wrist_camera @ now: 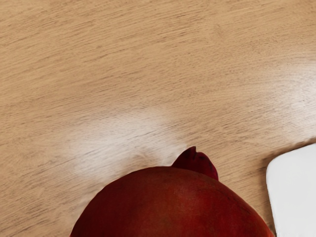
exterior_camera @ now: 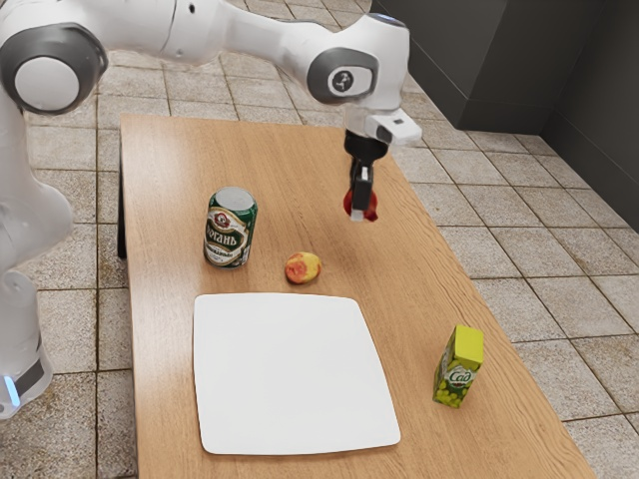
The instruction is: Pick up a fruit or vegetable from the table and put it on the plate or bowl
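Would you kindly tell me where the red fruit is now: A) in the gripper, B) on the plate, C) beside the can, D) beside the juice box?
A: the gripper is shut on the red fruit, well away from the plate.

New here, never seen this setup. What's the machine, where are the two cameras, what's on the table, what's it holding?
It is a simulated white robot arm with a black two-finger gripper. The exterior view is from a camera at the arm's side; the wrist view is from a camera on the hand, looking down. On the wooden table are a green can, a small peach-coloured fruit, a white square plate and a green juice carton. The gripper is shut on a dark red fruit, the big shape at the wrist view's lower edge.
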You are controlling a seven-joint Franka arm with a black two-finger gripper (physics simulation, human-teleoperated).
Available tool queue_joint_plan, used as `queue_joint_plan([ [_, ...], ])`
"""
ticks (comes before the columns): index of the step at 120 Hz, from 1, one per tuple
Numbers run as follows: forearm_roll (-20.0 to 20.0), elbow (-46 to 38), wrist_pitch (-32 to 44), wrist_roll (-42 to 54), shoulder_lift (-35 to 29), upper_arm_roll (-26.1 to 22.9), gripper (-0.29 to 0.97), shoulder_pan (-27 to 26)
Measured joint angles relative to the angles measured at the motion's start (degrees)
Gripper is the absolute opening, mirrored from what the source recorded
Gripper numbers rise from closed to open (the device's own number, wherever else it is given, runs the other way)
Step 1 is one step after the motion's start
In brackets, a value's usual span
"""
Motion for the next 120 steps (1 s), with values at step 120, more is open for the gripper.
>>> queue_joint_plan([
  [120,5.91,-0.24,-9.78,-6.65,-3.58,-3.63,0.66,0.07],
])
